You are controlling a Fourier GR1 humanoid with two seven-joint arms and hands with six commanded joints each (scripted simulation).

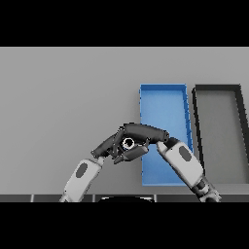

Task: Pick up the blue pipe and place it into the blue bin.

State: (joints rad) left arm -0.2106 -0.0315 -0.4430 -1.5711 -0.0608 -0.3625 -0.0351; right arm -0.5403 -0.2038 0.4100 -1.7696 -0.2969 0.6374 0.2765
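Observation:
My right hand (145,132) reaches left from over the blue bin (163,99) and hangs just left of it, above the table. Its fingers and thumb are curled round the pipe (128,143). The pipe's ring-shaped end faces up between them, and the rest of the pipe is hidden by the hand. My left hand (106,146) is right beside it on the left, fingers relaxed, close to the right hand's fingertips. The right forearm (184,160) crosses the near part of the blue bin.
A dark grey bin (219,90) stands right of the blue bin, almost against it. The grey table (68,97) stretches to the left and to the back.

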